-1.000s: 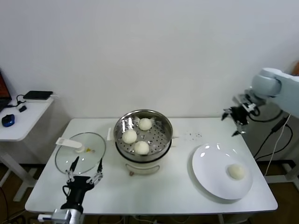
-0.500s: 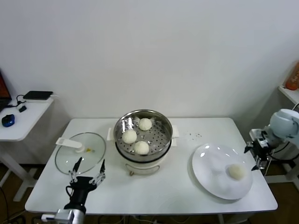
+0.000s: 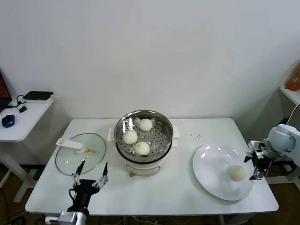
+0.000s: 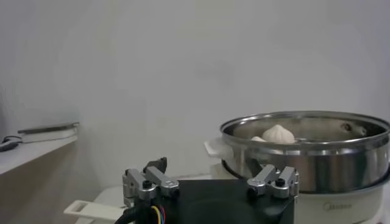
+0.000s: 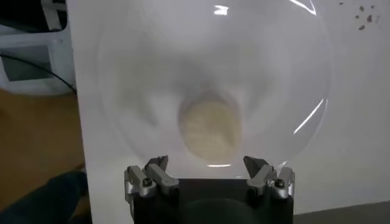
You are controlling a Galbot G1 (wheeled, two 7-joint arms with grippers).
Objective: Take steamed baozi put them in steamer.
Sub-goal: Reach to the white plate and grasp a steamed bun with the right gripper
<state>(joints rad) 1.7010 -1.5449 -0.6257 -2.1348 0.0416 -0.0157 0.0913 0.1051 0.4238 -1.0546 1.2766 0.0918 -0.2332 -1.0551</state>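
Right gripper (image 3: 257, 166) lowered beside plate's (image 3: 211, 176) pale domed baozi (image 3: 237, 172), fingers wide open, empty.

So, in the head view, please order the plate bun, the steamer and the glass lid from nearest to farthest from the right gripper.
From the right gripper, open at the table's right edge:
1. Plate bun, just beside it, on the white plate.
2. Steamer, mid-table, holding three buns.
3. Glass lid, far left side.

A glass lid (image 3: 80, 153) lies just ahead of the left gripper; a white plate (image 3: 211, 172) sits beside the right gripper, on the white table (image 3: 173, 190).
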